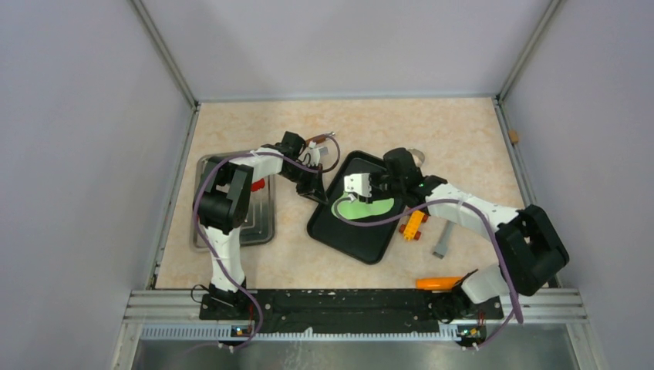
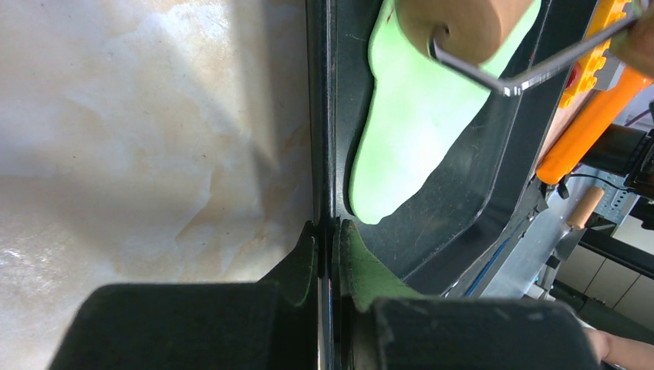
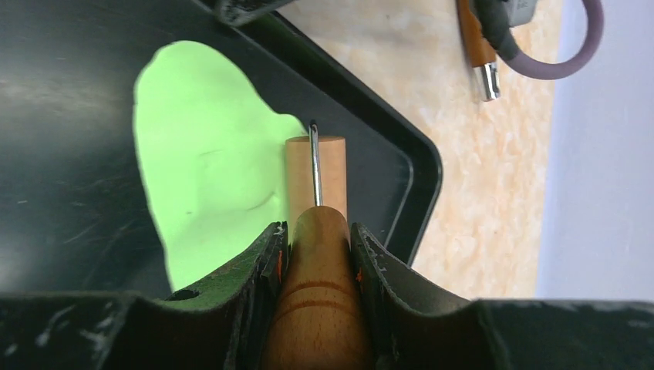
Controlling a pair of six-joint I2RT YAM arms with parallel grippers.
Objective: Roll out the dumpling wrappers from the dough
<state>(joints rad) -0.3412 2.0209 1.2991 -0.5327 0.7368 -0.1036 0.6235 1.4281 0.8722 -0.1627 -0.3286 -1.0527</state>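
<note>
Well, the job is only partly done. The dough (image 3: 208,169) lies inside the black tray (image 3: 62,116), pressed into one long flat green sheet with a wavy edge (a bit like a footprint). Its top looks smooth, so I think a good part of the flattening is done. No round wrappers show anywhere in the tray, so I judge they have yet to be made. What seems left is maybe a little more rolling, and then getting the rounds out of the sheet.

The right jaws are partly open and grip the wooden handle of a small rolling pin (image 3: 316,173), one finger pressed on each side. The roller at its front end sits inside the tray, on the edge of the dough that faces one tray wall. A thin metal wire joins the roller to the handle.

The left jaws are almost shut. They pinch the rim of the tray, one finger outside the wall and one inside. I think this keeps the tray from sliding on the desk (image 1: 432,131) when the roller pushes. The tip of the dough ends just beside the inner finger, and I cannot tell if they touch.
</note>
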